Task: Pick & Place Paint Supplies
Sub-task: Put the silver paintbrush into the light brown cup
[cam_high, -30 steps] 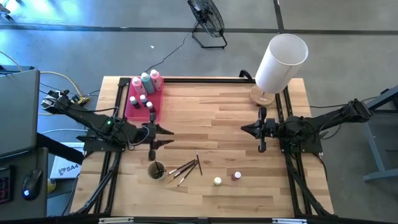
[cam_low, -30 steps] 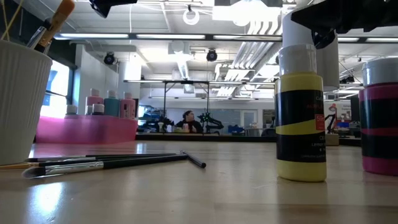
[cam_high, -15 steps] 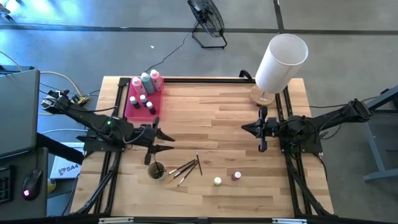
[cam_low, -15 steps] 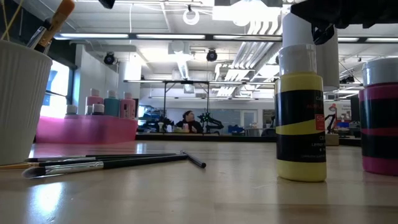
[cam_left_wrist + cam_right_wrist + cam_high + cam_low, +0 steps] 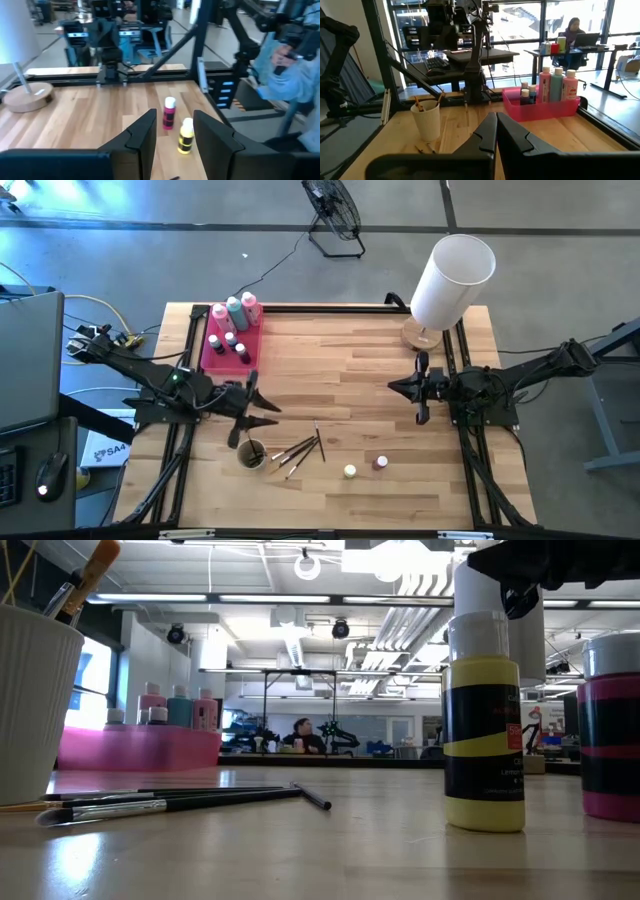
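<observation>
The left tool (image 5: 252, 408), half open and holding nothing, is swinging away from the pink tray (image 5: 214, 361) toward the white cup (image 5: 251, 453) and the loose brushes (image 5: 296, 450) beside it. It is probably going for a brush next. The bottles (image 5: 234, 312) are sitting in the tray. The right tool (image 5: 421, 388) is waiting shut, well apart.

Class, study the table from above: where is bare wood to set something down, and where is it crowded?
Free: the wide middle between the pink tray and the lamp base, and the strip right of the two small paint pots. Crowded: around the cup and the loose brushes, below the left end effector.
</observation>
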Robot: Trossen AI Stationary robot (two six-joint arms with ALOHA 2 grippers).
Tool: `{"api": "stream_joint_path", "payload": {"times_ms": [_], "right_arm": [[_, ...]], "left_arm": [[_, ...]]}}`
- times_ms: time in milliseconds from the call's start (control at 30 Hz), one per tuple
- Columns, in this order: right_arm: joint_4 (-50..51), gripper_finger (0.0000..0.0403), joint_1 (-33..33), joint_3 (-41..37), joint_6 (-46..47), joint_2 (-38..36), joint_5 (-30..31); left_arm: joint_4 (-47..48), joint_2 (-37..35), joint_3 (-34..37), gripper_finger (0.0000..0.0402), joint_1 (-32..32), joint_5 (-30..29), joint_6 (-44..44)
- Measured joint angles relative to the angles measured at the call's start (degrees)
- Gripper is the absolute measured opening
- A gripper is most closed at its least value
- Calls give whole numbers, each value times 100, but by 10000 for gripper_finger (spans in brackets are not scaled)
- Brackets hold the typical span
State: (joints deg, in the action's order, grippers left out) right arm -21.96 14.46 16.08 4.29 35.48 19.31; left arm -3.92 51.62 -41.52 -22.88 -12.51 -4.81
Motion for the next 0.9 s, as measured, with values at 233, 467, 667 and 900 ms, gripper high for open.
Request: {"api": "stream_joint_path", "payload": {"times_ms": [233, 467, 667, 900], "right_arm": [[0, 3, 0, 0, 0, 0, 1], [2, 3, 0, 0, -2, 0, 2], [0, 3, 0, 0, 0, 0, 2], [0, 3, 0, 0, -2, -1, 1]], "left_arm": [[-401, 58, -2, 126, 0, -467, -540], [-1083, 343, -4, 126, -2, -745, -632], [-868, 759, -231, 126, 0, -1729, -1525], [658, 1408, -1127, 126, 0, -2253, -2860]]}}
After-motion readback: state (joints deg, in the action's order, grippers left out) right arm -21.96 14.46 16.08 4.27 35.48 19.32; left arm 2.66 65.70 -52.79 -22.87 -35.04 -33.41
